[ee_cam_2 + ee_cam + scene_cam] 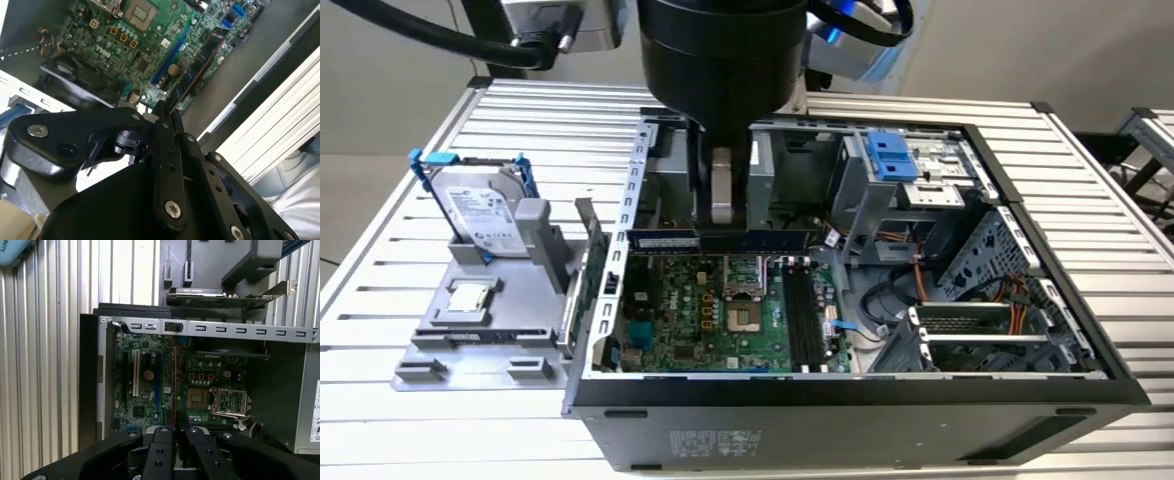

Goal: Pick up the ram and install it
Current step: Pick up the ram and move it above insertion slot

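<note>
ram [774, 241] in pincer [722, 222] above motherboard [707, 320]

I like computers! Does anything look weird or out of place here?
The silver CPU chip lies outside the case on a grey tray, while the motherboard's socket stands open and looks empty.

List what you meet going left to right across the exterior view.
Silver hard drive in blue brackets → ram clamped by the gripper → blue drive-bay bracket → metal drive cage low in the case.
</note>
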### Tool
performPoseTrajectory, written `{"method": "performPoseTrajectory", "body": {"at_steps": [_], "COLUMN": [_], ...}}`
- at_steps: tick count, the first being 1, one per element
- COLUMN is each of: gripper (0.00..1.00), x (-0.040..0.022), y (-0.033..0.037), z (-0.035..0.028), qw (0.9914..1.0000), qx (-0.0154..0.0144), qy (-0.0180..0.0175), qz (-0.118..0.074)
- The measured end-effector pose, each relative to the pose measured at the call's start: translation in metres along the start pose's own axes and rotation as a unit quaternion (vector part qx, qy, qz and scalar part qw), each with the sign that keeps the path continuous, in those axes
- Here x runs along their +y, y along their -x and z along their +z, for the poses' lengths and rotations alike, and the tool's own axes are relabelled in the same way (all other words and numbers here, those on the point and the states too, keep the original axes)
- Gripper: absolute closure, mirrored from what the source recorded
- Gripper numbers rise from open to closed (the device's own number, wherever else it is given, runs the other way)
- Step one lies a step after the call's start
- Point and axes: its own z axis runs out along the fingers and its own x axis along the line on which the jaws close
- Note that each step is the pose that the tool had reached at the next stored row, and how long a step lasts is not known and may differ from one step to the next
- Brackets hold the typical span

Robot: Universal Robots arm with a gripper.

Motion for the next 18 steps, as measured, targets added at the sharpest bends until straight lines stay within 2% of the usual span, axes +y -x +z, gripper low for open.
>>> {"method": "performPoseTrajectory", "body": {"at_steps": [18], "gripper": [1.00], "x": [-0.0506], "y": [-0.0011], "z": [0.0000], "qw": [1.00000], "qx": [0.0000], "qy": [0.0000], "qz": [0.002]}}
